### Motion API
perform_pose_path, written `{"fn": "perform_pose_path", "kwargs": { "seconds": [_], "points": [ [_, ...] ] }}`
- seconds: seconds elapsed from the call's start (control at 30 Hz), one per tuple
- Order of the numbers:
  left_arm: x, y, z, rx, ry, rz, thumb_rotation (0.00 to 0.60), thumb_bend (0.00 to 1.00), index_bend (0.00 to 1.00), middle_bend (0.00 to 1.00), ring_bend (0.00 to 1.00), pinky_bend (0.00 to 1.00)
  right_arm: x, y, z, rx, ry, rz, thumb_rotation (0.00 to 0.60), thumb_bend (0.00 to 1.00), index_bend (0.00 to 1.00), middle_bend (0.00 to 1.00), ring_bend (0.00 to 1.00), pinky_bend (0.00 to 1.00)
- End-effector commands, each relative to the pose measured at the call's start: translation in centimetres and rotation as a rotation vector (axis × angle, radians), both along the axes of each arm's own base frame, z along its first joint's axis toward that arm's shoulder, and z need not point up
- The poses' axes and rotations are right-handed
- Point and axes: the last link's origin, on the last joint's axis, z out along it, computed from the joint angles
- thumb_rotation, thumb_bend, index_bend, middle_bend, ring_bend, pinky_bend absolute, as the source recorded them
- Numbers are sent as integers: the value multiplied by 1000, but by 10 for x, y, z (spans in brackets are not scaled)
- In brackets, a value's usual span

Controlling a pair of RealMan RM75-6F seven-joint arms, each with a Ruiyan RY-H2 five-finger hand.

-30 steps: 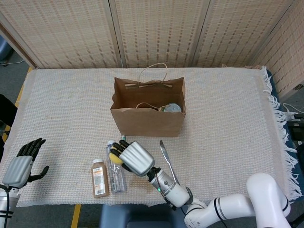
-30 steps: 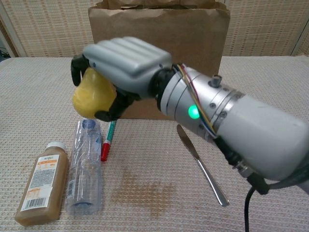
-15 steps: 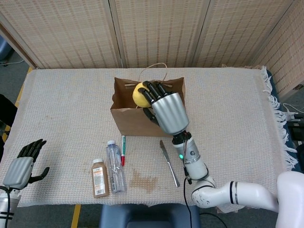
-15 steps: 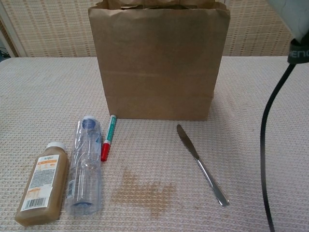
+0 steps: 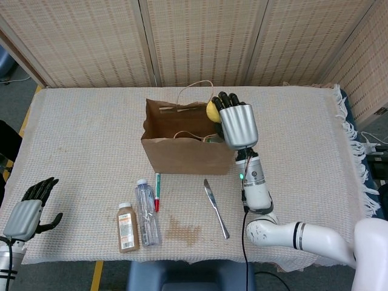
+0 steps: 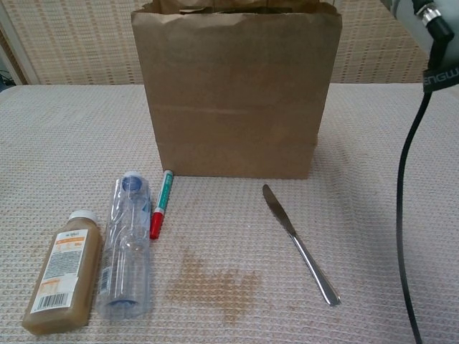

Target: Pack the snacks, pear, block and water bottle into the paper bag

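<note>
Now I've got my right hand (image 5: 236, 124) wrapped round the yellow pear (image 5: 213, 110) above the right end of the open paper bag (image 5: 188, 154), so I'd lower it inside before letting go; my left hand (image 5: 27, 212) idles, fingers apart, holding nothing.

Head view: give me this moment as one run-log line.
right robot hand: holds pear over paper bag right edge | left robot hand: open, idle | water bottle: lying on table, unpacked

woven reed screen panels (image 5: 200, 39) run along 12 o'clock behind the table. Beige waffle-weave cloth (image 5: 79, 133) covers it, fringe (image 5: 354, 151) hanging at 3 o'clock. Grey floor (image 5: 15, 100) with yellow tape (image 5: 97, 274) down at 7.
</note>
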Motion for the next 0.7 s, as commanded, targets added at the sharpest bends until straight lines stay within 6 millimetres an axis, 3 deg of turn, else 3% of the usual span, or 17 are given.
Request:
{"fn": "perform_pose_path", "kwargs": {
  "seconds": [0.03, 0.27, 0.5, 0.7],
  "points": [
    [0, 0, 0, 0, 0, 0, 600, 347, 0, 0, 0, 70, 2, 2, -13, 51, 25, -23, 600, 103, 250, 339, 252, 566],
    [0, 0, 1, 2, -2, 2, 600, 346, 0, 0, 0, 69, 14, 10, -14, 79, -28, 8, 600, 6, 28, 212, 144, 459],
    [-1, 0, 2, 5, -7, 2, 600, 347, 0, 0, 0, 69, 12, 38, 13, 76, -71, 104, 600, 0, 23, 193, 129, 413],
    [0, 0, 2, 6, -3, -1, 600, 348, 0, 0, 0, 70, -23, 85, 48, 89, -101, 148, 600, 0, 26, 193, 118, 389]
  ]
}}
